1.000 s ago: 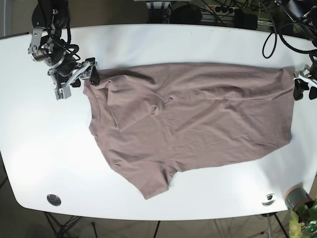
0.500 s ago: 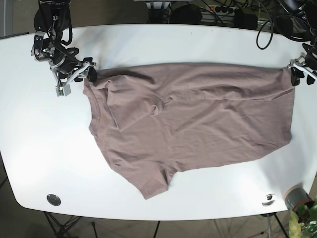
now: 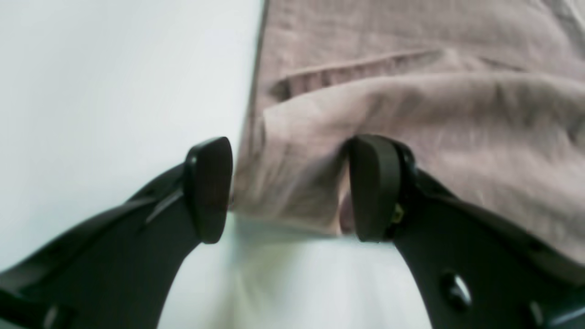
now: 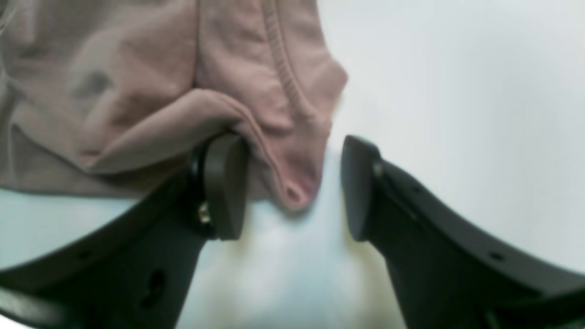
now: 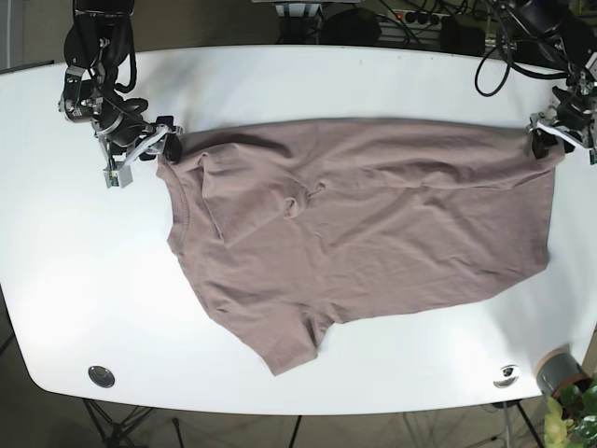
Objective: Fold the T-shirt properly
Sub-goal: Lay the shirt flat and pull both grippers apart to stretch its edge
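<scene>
My left pincer and right pincer, jaws apart, each straddle a bunched corner of the mauve T-shirt, which lies spread and wrinkled across the white bench, one pincer at either end

Both arms black w/ silver metal brackets, black cables; left pincer & right pincer: matte black curved fingers, oval pads, small screw holes.
</scene>
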`<control>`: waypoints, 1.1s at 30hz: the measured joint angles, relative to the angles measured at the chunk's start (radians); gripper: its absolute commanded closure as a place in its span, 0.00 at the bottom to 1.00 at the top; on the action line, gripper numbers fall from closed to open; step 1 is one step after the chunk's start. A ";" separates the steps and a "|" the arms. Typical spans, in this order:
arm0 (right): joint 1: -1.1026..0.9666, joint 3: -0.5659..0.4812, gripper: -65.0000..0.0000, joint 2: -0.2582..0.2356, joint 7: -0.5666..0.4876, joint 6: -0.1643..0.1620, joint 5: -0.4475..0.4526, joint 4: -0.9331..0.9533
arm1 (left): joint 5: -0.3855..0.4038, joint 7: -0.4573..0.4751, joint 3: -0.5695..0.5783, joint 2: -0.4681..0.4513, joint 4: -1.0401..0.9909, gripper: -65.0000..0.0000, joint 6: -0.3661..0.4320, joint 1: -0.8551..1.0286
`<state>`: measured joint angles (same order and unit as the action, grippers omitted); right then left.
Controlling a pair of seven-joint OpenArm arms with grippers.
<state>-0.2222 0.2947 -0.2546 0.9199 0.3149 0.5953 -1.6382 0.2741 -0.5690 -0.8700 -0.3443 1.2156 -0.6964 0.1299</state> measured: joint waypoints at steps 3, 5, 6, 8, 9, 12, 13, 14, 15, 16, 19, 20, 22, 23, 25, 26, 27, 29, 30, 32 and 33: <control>0.005 0.001 0.53 0.000 -0.009 0.001 0.011 0.013 | -0.005 -0.005 0.000 0.000 -0.017 0.43 0.000 0.000; 0.013 0.001 0.55 0.000 -0.008 0.001 0.011 0.019 | -0.005 -0.005 0.018 -0.002 -0.019 0.43 0.000 0.000; 0.017 0.001 0.58 0.000 -0.009 0.001 0.011 0.025 | -0.005 -0.005 0.041 -0.006 -0.019 0.43 0.004 0.001; 0.016 0.001 0.72 0.000 -0.013 0.001 0.011 0.032 | -0.004 0.005 0.076 -0.012 -0.019 0.48 0.004 -0.001; 0.016 0.001 0.83 0.000 -0.015 0.001 0.011 0.034 | -0.004 0.010 0.092 -0.014 -0.019 0.55 0.003 -0.006; 0.011 0.001 0.96 0.000 -0.002 0.000 0.011 0.033 | 0.000 0.009 0.113 -0.019 -0.019 0.78 0.000 -0.008; 0.005 0.000 0.94 0.000 0.000 0.000 0.008 0.027 | -0.001 0.009 0.113 -0.020 -0.019 0.85 0.000 -0.006; -0.002 0.001 0.94 0.000 0.002 0.000 0.004 0.021 | 0.001 0.008 0.111 -0.022 -0.018 0.89 0.000 -0.001; -0.008 0.002 0.95 0.000 0.000 0.000 0.004 0.016 | -0.001 0.007 0.110 -0.023 -0.018 0.93 0.000 0.002; -0.013 0.003 0.97 0.000 -0.001 0.000 0.004 0.008 | 0.001 0.007 0.109 -0.025 -0.018 0.94 0.000 0.004; -0.048 0.007 0.97 0.000 0.001 0.001 0.007 -0.028 | 0.000 -0.001 0.106 -0.027 -0.015 0.95 0.000 0.011; -0.063 0.023 0.97 0.003 0.003 0.001 0.011 -0.045 | 0.001 -0.005 0.104 -0.026 -0.005 0.95 0.000 0.021; -0.087 0.062 0.97 0.007 0.002 0.003 0.014 -0.073 | 0.006 -0.008 0.091 -0.018 0.040 0.94 -0.001 0.049; -0.105 0.082 0.97 0.005 0.000 0.003 0.014 -0.092 | 0.015 -0.008 0.082 -0.016 0.071 0.94 -0.009 0.071; -0.141 0.108 0.97 0.000 0.001 0.004 0.016 -0.126 | 0.019 -0.009 0.074 -0.017 0.125 0.94 -0.014 0.113; -0.158 0.115 0.97 -0.002 0.001 0.005 0.014 -0.142 | 0.014 -0.010 0.074 -0.016 0.148 0.94 -0.012 0.128; -0.178 0.124 0.97 0.000 0.002 0.004 0.016 -0.159 | 0.014 -0.011 0.074 -0.015 0.166 0.94 -0.012 0.142; -0.209 0.128 0.97 0.000 0.002 0.005 0.015 -0.180 | 0.012 -0.013 0.072 -0.013 0.180 0.94 -0.012 0.156; -0.229 0.130 0.97 0.000 0.004 0.005 0.015 -0.195 | 0.013 -0.013 0.072 -0.014 0.190 0.94 -0.012 0.170; -0.262 0.130 0.97 0.000 0.002 0.007 0.016 -0.215 | 0.016 -0.009 0.071 -0.014 0.209 0.94 -0.010 0.201; -0.275 0.130 0.97 0.000 0.001 0.009 0.018 -0.222 | 0.016 -0.008 0.070 -0.014 0.219 0.94 -0.011 0.213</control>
<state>-0.4969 0.4248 -0.2543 0.9207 0.3237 0.6136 -1.8599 0.2897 -0.5770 -0.7998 -0.3584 1.4345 -0.7074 0.3428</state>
